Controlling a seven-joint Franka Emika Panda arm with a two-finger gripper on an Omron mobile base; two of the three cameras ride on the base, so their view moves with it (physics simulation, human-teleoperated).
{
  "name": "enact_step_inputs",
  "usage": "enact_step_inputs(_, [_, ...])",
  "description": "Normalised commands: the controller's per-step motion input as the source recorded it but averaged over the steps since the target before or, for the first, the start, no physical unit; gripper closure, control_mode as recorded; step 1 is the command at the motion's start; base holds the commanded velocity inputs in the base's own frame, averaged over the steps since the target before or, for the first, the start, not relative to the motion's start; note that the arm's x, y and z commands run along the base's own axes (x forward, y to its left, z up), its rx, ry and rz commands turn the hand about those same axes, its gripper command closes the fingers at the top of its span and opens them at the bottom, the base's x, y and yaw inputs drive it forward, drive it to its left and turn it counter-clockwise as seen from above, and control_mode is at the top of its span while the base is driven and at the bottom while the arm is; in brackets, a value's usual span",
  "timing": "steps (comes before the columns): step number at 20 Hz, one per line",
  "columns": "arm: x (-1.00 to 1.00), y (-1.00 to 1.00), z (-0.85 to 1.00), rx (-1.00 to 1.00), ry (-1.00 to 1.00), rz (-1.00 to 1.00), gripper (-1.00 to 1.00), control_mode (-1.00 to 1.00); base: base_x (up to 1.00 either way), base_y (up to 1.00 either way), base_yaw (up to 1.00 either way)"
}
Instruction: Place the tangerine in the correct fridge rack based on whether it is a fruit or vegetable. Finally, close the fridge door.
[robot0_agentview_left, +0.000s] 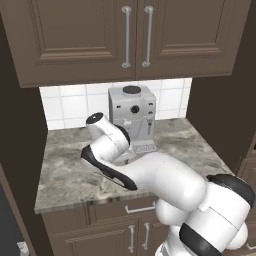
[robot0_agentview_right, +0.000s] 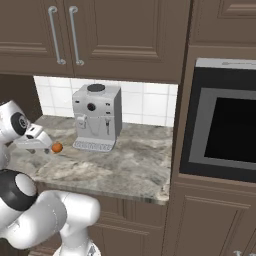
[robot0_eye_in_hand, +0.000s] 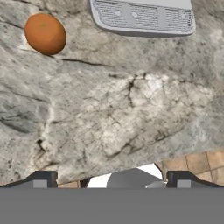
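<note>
In the hand view the tangerine (robot0_eye_in_hand: 45, 33) sat in the upper left of the frame on the grey marbled counter (robot0_eye_in_hand: 118, 113), with the perforated drip tray of the coffee machine (robot0_eye_in_hand: 142, 17) across the top edge to its right. The gripper (robot0_eye_in_hand: 112, 180) showed at the bottom of that frame as two dark finger tips set far apart, one at the lower left and one at the lower right, with nothing between them; the pincer was wide open and held nothing, and the fruit lay well apart from it. In the right base view the tangerine (robot0_agentview_right: 57, 147) appeared at the left of the frame, on the counter just left of the coffee machine (robot0_agentview_right: 97, 117), with the white hand of the arm close beside it on the left. A built-in oven (robot0_agentview_right: 222, 132) with a dark window filled the right of that frame, and brown wall cabinets (robot0_agentview_right: 95, 35) ran along the top. In the left base view the arm's white links crossed the centre and lower right of the frame in front of the coffee machine (robot0_agentview_left: 132, 112), above the counter (robot0_agentview_left: 65, 175). White wall tiles (robot0_agentview_left: 70, 105) lay behind the machine.
</note>
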Motion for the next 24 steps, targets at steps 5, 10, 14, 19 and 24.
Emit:
enact_step_inputs(5, [0.17,0.21,-0.16,0.00,-0.01,0.00,-1.00,-1.00,0.00,0.00,0.00])
enact_step_inputs(10, [0.22,0.05,-0.14,0.00,-0.01,-0.02,-1.00,-1.00,0.00,0.00,0.00])
enact_step_inputs(14, [0.39,0.00,-0.24,0.00,-0.02,0.00,-1.00,-1.00,0.00,0.00,0.00])
enact_step_inputs(19, [0.43,0.00,-0.17,0.00,-0.04,0.00,-1.00,-1.00,0.00,0.00,0.00])
enact_step_inputs(24, [0.17,0.02,-0.12,0.00,-0.06,0.00,-1.00,-1.00,0.00,0.00,0.00])
